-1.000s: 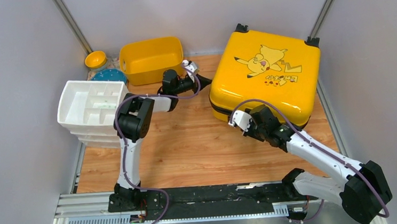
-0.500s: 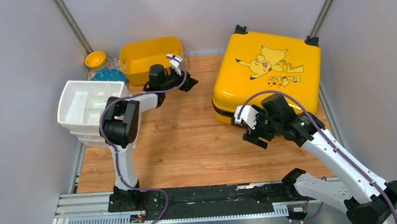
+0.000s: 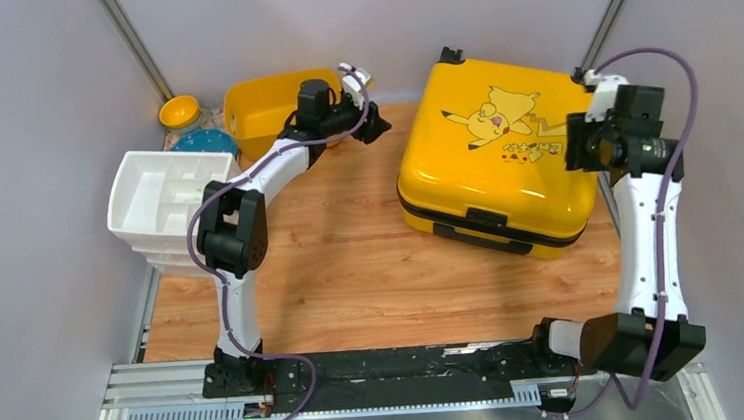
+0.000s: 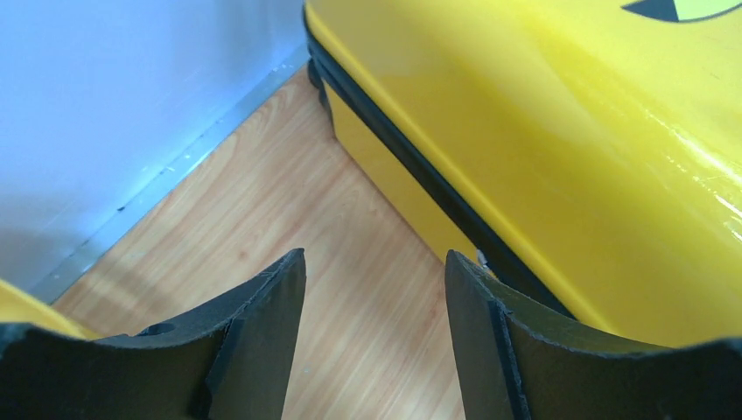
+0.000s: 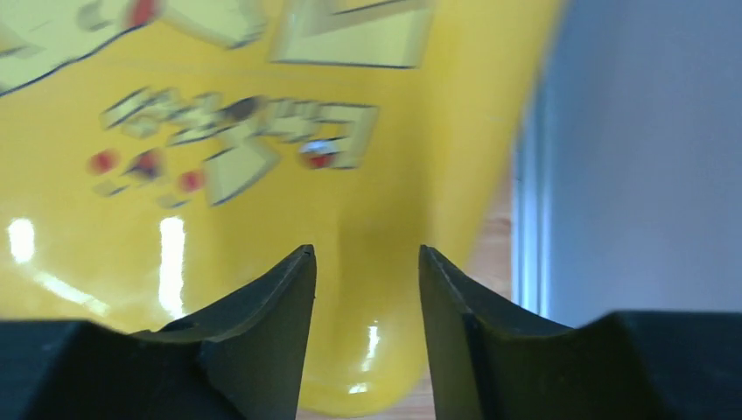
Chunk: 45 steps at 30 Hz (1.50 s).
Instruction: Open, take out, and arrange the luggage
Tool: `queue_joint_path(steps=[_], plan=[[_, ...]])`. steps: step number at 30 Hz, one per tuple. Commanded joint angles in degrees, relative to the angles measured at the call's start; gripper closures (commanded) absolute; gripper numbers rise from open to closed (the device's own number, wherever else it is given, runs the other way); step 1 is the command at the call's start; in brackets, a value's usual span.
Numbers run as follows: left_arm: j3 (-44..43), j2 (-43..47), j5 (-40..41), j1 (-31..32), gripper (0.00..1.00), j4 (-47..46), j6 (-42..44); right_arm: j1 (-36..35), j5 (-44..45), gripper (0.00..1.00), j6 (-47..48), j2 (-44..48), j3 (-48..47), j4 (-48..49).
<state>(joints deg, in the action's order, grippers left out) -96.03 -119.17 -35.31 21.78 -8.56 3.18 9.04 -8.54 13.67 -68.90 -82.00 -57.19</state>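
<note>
Wooden tabletop (image 3: 353,272), grey-walled. Luggage (image 3: 499,150) laid flat, closed, at 2 o'clock. Left gripper (image 4: 376,262) positioned at its 9 o'clock side, jaws apart, empty; right gripper (image 5: 366,254) over 3 o'clock edge, likewise. Opening step judged in hand: zipper seam (image 4: 411,166) to be engaged next.

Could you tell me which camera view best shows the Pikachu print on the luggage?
The top external view: the whole Pikachu print shows sharply on the luggage lid. The right wrist view shows only its blurred lower part; the left wrist view catches just a dark tip.
</note>
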Motion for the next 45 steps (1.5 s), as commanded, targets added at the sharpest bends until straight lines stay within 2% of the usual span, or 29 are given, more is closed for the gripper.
queue_joint_path(steps=[1,3,6,10,14,18,22,26,29,33,39,42,44,45], plan=[[-2.7,-2.9,3.0,2.5,0.32,7.0,4.5,9.8,12.5,0.55,-2.6,-3.7,-6.6,1.4],[-2.8,-3.3,4.3,3.4,0.32,7.4,5.7,14.2,16.2,0.59,-0.9,-5.6,-6.4,4.3],[-3.2,-4.3,3.6,3.7,0.32,7.0,4.1,18.0,16.8,0.66,1.9,-11.1,-7.3,6.4],[-1.9,-3.9,1.0,4.1,0.34,6.5,3.1,19.2,16.0,0.69,5.2,-19.4,-7.3,12.0],[2.4,-1.2,-0.6,5.3,0.35,4.4,6.0,19.3,9.9,0.70,8.5,-25.6,-6.9,18.6],[3.2,-0.2,-1.6,6.6,0.36,5.9,9.5,18.9,3.5,0.73,8.5,-35.3,-12.7,18.1],[4.7,0.7,-4.0,9.1,0.37,7.0,12.9,18.4,-2.2,0.75,9.7,-40.0,-15.6,18.7],[8.4,3.7,-6.1,12.1,0.38,6.6,16.1,16.6,-8.9,0.75,11.8,-41.9,-16.4,21.1],[12.8,7.6,-8.0,15.2,0.39,5.7,17.1,14.2,-10.6,0.74,15.0,-44.0,-19.2,17.1],[20.1,14.7,-8.5,18.6,0.40,4.1,19.4,10.7,-15.8,0.74,17.3,-44.1,-18.7,16.8],[29.0,20.6,-7.8,20.6,0.40,2.7,18.6,4.3,-20.4,0.73,20.2,-46.5,-20.1,17.1],[32.0,22.5,-6.4,21.4,0.40,2.0,18.6,0.6,-20.8,0.72,18.3,-48.8,-23.0,19.7],[32.6,22.8,-6.1,22.4,0.40,2.0,18.4,-0.8,-18.1,0.69,15.7,-50.3,-26.2,20.4],[32.4,22.5,-5.0,22.8,0.40,1.9,18.1,-1.0,-17.1,0.63,11.6,-51.4,-30.3,20.7]])
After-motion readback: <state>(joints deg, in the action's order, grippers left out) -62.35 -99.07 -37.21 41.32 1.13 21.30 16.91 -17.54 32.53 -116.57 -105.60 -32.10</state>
